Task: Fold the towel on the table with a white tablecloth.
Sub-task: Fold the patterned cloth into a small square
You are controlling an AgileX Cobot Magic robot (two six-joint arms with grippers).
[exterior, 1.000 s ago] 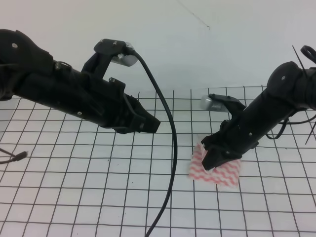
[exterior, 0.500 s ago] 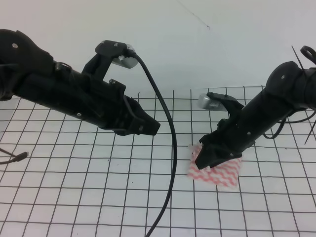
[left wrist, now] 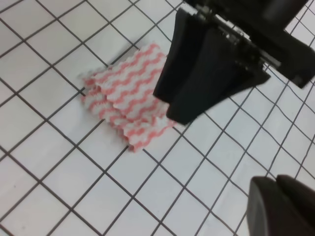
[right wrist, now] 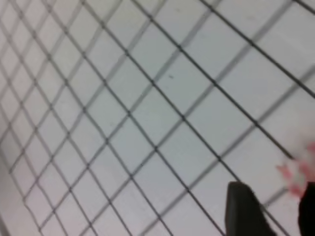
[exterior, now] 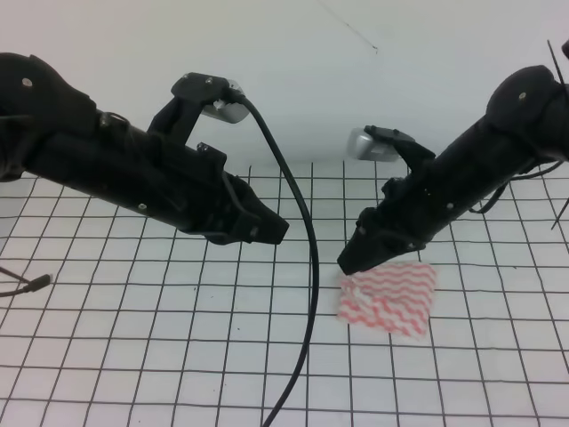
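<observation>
We see the towel (exterior: 388, 298) lying folded on the gridded tablecloth (exterior: 133, 356), our right claw (exterior: 351, 262) slightly open and empty just above its left edge, our left claw (exterior: 271, 227) closed, empty, well apart.

A thick black cable (exterior: 307, 267) hangs in a long curve down the middle of the exterior high view, running from near the top of the left side to the bottom edge. At the far left edge a thin dark wire (exterior: 25, 284) with a small plug-like tip lies low (its other end is cut off by the frame). Behind everything stands a plain white wall (exterior: 356, 80), crossed by a faint thin line near the top.
</observation>
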